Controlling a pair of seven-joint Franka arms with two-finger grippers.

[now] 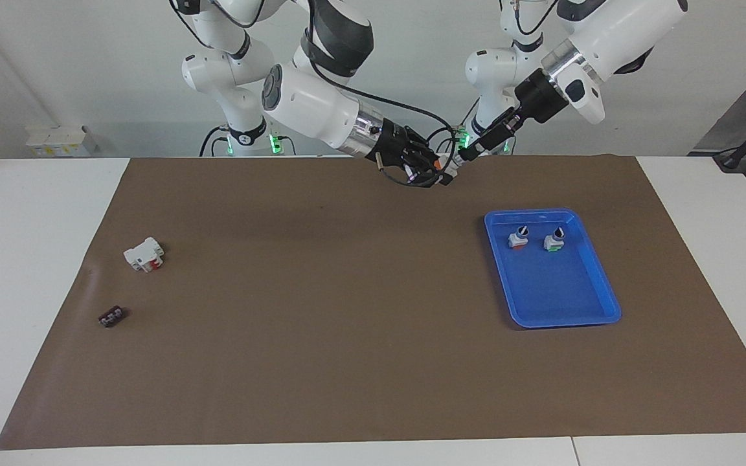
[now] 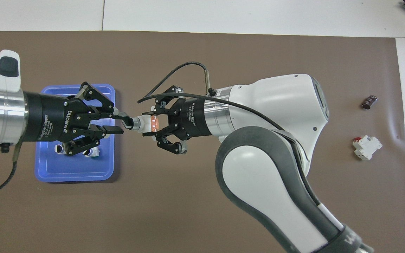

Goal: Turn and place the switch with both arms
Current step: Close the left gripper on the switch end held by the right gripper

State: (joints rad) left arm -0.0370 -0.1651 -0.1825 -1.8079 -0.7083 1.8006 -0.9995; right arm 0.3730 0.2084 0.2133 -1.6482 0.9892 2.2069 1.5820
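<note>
Broadly, the two arms meet in mid-air over the brown mat [image 2: 202,211] on the worktop [image 1: 36,213], at the robots' end of it, with the switch [image 2: 145,123] strung between them. The right arm comes in along the mat and its right gripper [image 2: 155,123] has its fingers clamped on the switch's orange-red base block. The left arm reaches from its own end, and the left gripper [image 2: 123,125], hanging over the blue tray [image 2: 44,172], has its fingers part open at the black knob.

What the coming move turns on is the switch's long axis: it lies tilted, running straight from one gripper to the other, base toward the right arm, knob toward the left arm. That lines the knob's turning axis up with the left wrist, so I judge a roll of that wrist should turn the knob while the right fingers hold the body fixed.

For placing, the tray sits toward the left arm's end, under the left gripper. Two switches already stand in it: one orange-based [image 1: 518,238], one green-based [image 1: 553,241], side by side at the end nearer the robots.
</note>
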